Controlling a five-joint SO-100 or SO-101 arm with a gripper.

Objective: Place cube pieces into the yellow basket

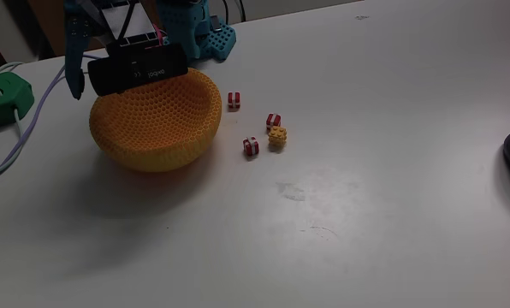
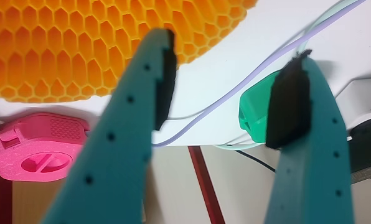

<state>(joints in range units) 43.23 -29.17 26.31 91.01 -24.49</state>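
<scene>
Yellow basket [image 1: 157,120] sits left of four cube pieces [image 1: 259,128] on the table, my gripper [image 2: 226,93] wide open, empty, so I should swing right, descend squarely over one.

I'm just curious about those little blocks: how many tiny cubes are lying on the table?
4. All lie right of the yellow basket in the fixed view: one striped cube nearest it, another further right, the yellow cube just below, a third striped cube lowest. The basket's inside isn't fully visible.
</scene>
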